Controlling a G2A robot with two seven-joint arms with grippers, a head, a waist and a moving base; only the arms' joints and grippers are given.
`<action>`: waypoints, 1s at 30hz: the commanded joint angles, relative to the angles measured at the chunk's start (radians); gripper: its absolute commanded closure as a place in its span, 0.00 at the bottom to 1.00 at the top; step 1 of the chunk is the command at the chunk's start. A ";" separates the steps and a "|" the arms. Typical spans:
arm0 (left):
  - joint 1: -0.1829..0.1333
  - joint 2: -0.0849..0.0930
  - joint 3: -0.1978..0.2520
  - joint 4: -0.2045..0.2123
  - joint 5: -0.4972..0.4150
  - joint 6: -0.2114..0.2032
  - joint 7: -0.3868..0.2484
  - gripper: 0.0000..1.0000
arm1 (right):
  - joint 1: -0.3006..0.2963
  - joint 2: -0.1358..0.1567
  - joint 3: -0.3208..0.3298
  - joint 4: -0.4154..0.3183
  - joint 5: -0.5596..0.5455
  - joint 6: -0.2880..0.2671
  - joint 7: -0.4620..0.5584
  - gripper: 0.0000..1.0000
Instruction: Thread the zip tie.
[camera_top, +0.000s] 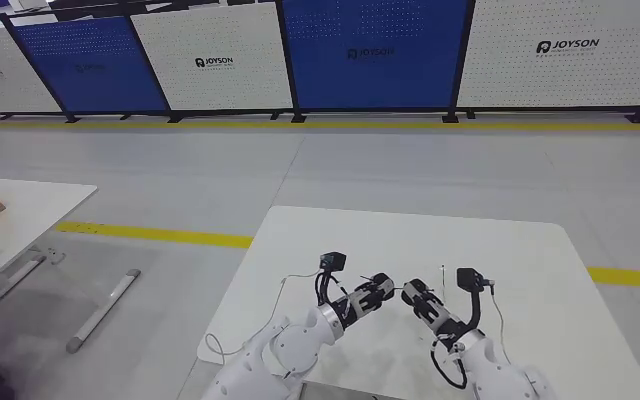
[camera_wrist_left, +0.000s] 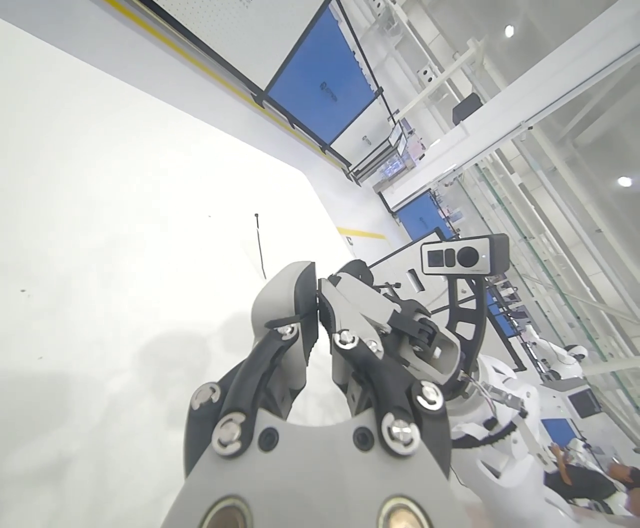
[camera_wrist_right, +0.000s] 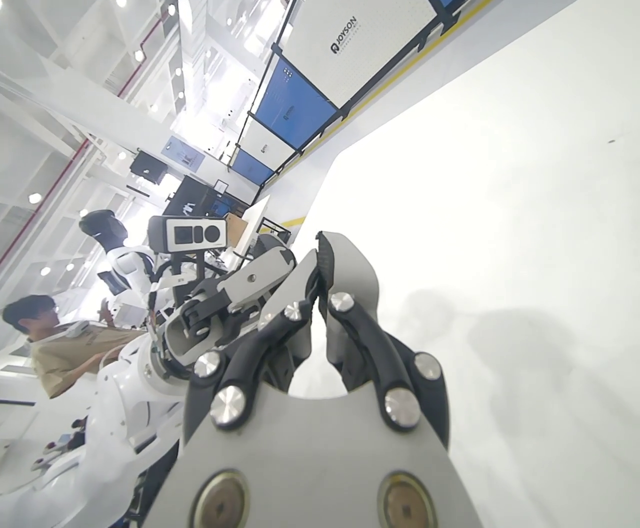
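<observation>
My left gripper (camera_wrist_left: 318, 300) is shut on a thin black zip tie (camera_wrist_left: 288, 320), whose strap crosses the outside of one finger. My right gripper (camera_wrist_right: 317, 287) is also shut, and its tip meets the left gripper's tip well above the white table (camera_top: 500, 250). In the left wrist view a short black end (camera_wrist_left: 392, 286) sticks out beside the right gripper's fingers. From above, the left gripper (camera_top: 385, 288) and the right gripper (camera_top: 408, 291) point at each other near the table's front middle.
A second black zip tie (camera_wrist_left: 260, 245) lies straight on the table just beyond the grippers (camera_top: 443, 280). The table's far edge and corners lie well away. Blue and white panel walls stand across the floor behind.
</observation>
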 joint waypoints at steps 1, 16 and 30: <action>0.002 0.000 0.000 -0.002 0.001 0.003 0.002 1.00 | -0.001 0.001 0.003 -0.001 0.007 -0.008 0.009 1.00; -0.003 -0.002 0.003 -0.003 0.007 0.056 0.022 1.00 | -0.005 0.006 0.013 -0.007 0.006 -0.002 0.010 0.76; -0.017 -0.011 0.013 0.004 -0.006 0.126 0.045 1.00 | -0.016 0.011 0.004 -0.013 -0.066 -0.013 -0.018 0.75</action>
